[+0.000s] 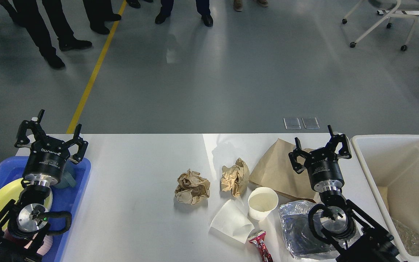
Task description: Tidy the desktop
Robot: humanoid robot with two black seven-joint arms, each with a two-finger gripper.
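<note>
Honestly, left gripper [50,133] fingers spread wide and empty, right gripper [320,143] same, foil wrapper [296,227] half-hidden behind its arm, red wrapper [262,246] cut off, counter [140,174].

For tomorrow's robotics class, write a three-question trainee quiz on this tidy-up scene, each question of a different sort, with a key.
1. True or false: the right gripper is clamped on the upright paper cup.
2. How many crumpled brown paper balls lie on the desktop?
3. The cream-white bin stands at: A) the table's left end, B) its right end, C) its middle.

Key:
1. False; it hovers open over the flat brown paper bag.
2. Two.
3. B.
</note>
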